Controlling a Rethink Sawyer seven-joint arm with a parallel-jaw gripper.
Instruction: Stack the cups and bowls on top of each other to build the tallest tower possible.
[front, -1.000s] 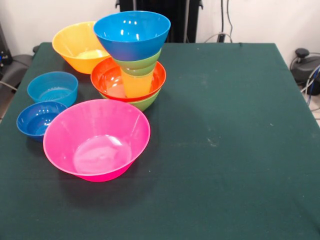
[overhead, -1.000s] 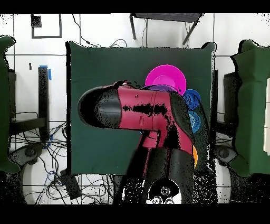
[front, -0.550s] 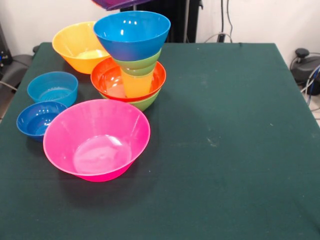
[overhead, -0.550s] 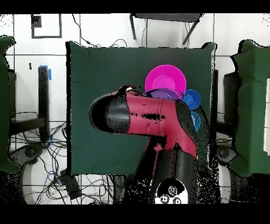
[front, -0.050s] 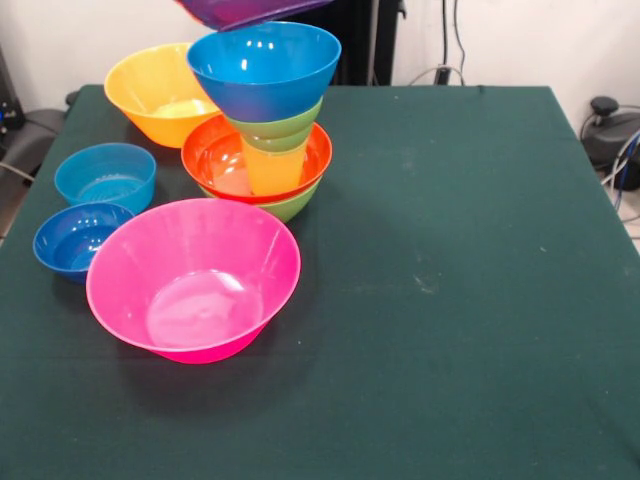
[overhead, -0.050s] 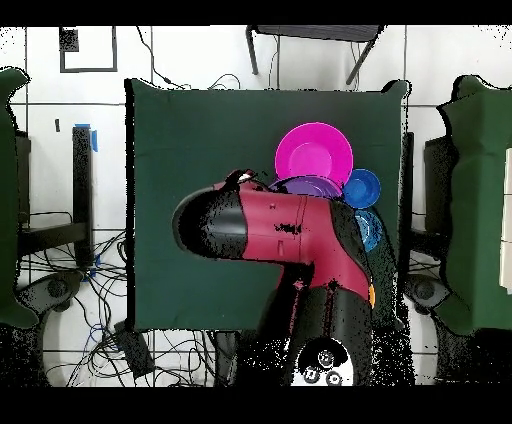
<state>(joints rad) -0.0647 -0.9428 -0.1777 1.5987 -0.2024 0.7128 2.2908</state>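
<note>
The tower stands at the back left of the table: a medium green bowl (front, -0.050s: 296, 205), a red-orange bowl (front, -0.050s: 212, 158), the yellow cup (front, -0.050s: 274, 166), a small green bowl (front, -0.050s: 277, 128) and a wide blue bowl (front, -0.050s: 264, 68) on top. A shallow purple bowl (front, -0.050s: 245, 10) hangs in the air just above the blue bowl, cut off by the picture's top edge. In the overhead view the purple bowl (overhead, -0.050s: 314, 186) peeks out from under the red arm (overhead, -0.050s: 280, 225). The gripper holding it is hidden by the arm and the picture's edge.
A large pink bowl (front, -0.050s: 193, 277) sits in front of the tower. An orange bowl (front, -0.050s: 152, 92) stands behind it to the left. A light-blue bowl (front, -0.050s: 105, 176) and a dark blue bowl (front, -0.050s: 74, 238) sit near the left edge.
The purple bowl has come into the front view at the top and sunk lower over the blue bowl. In the overhead view the arm has moved only a little.
</note>
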